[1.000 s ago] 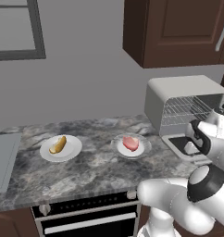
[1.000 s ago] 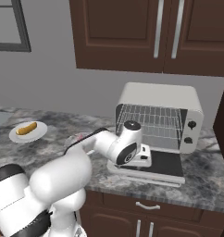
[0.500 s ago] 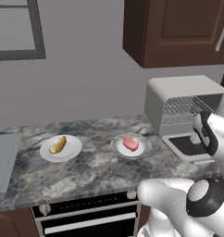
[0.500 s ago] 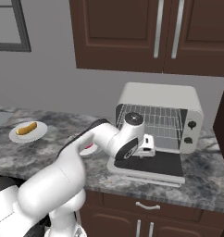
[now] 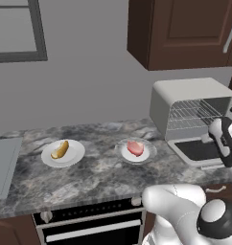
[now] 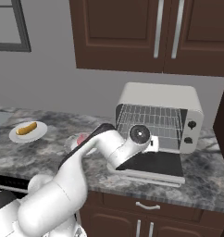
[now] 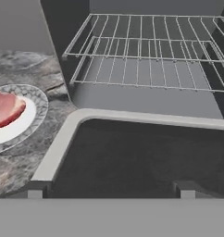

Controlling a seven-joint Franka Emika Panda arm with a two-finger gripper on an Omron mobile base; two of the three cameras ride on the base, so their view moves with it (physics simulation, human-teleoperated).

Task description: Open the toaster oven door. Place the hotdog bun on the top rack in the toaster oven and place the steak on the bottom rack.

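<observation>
The toaster oven door point(image 6: 153, 164) is lying fully open. The gripper point(image 7: 111, 193), jaws apart and empty, is hovering above it. The bun point(image 5: 60, 150) and steak point(image 5: 134, 148) are sitting on tabletop plates, both waiting.

Grey marbled counter point(image 5: 94, 179), two plates point(image 5: 63, 153) point(image 5: 135, 152) side by side, toaster oven point(image 5: 194, 107) at right

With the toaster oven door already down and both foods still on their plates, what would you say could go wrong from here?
The toaster oven door lies flat and juts toward the counter edge, so the arm may bump it while swinging left. The two racks sit close together, so the hotdog bun or the steak could catch on a wire or land on the wrong shelf.
</observation>
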